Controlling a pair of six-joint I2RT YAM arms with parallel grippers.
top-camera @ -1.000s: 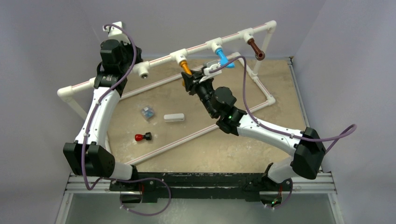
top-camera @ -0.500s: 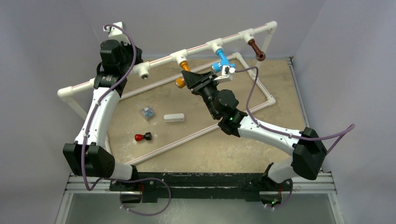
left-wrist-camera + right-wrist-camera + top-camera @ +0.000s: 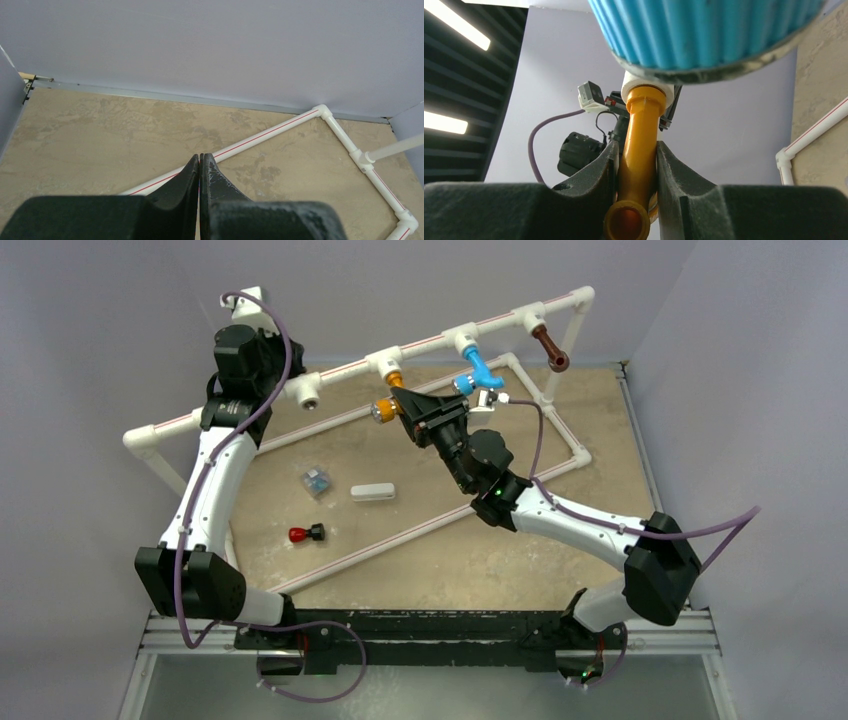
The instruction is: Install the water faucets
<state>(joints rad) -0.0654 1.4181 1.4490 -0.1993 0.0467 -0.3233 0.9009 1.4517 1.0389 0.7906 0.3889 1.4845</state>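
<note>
Three faucets hang from the white pipe frame's (image 3: 430, 340) raised rail: the orange faucet (image 3: 640, 115) is pinched between the right gripper's (image 3: 635, 147) fingers, the blue faucet (image 3: 478, 370) and brown faucet (image 3: 548, 346) farther right along it. The left gripper (image 3: 200, 167), pressed together on nothing, hovers by the frame's left end. Under the frame lies a mottled tan tabletop (image 3: 480, 560) (pale grey-violet walls (image 3: 420, 275) on three sides).

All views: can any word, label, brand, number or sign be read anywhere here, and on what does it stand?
No text can be read in any view.
On the white pipes a thin red stripe runs lengthwise; any print in it is too small to read.
On the white block no marking can be made out at this size.
On the orange faucet and the blue faucet, seen close up, there is no lettering.
</note>
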